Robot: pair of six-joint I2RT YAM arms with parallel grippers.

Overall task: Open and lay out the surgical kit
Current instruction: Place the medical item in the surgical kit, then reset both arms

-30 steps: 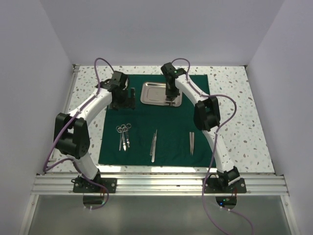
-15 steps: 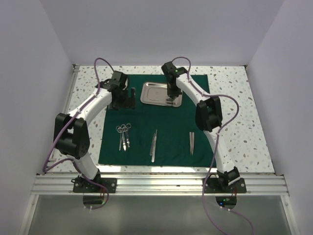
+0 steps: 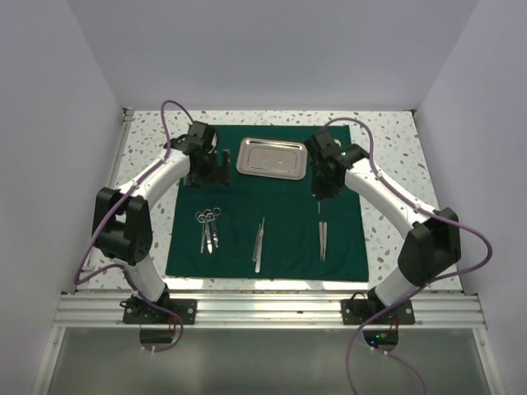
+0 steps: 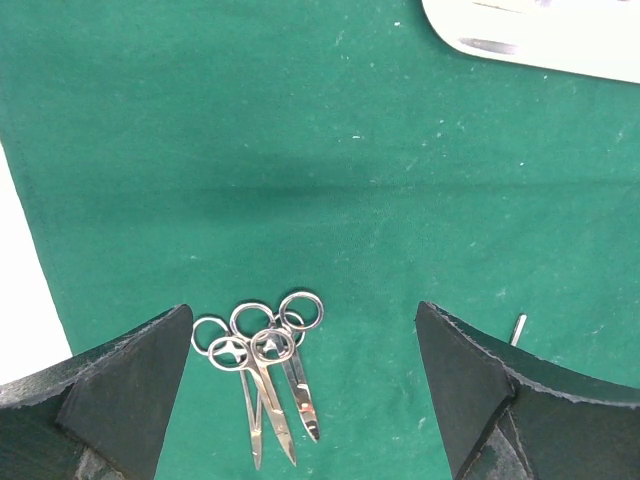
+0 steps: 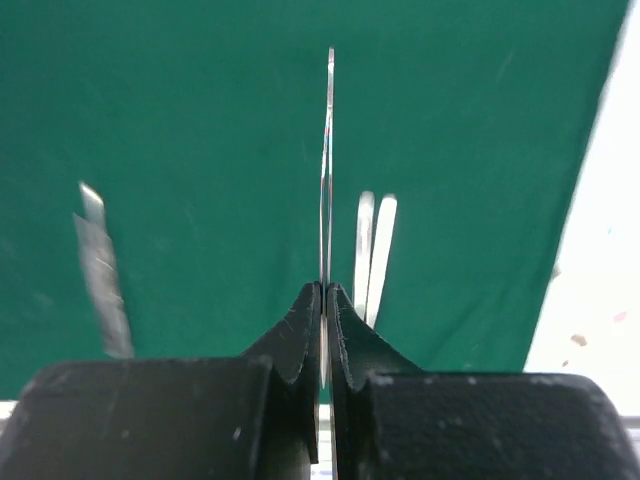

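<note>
The dark green cloth (image 3: 272, 206) lies spread flat on the table. The steel tray (image 3: 272, 157) sits at its far middle and also shows in the left wrist view (image 4: 540, 35). Scissors (image 3: 209, 229) lie at the left, long forceps (image 3: 258, 243) in the middle, tweezers (image 3: 322, 240) at the right. My right gripper (image 3: 321, 193) is shut on a thin steel instrument (image 5: 327, 180), held above the cloth just left of the tweezers (image 5: 372, 255). My left gripper (image 3: 207, 169) is open and empty, above the cloth beyond the scissors (image 4: 262, 365).
The speckled table (image 3: 403, 222) shows around the cloth, with white walls on three sides. A metal rail (image 3: 263, 309) runs along the near edge at the arm bases. In the right wrist view, the cloth's edge and bare table (image 5: 590, 280) are to the right.
My right gripper has moved from over the tray toward the near right, carrying the thin instrument, and its elbow has swung out right. The left arm has not moved.
</note>
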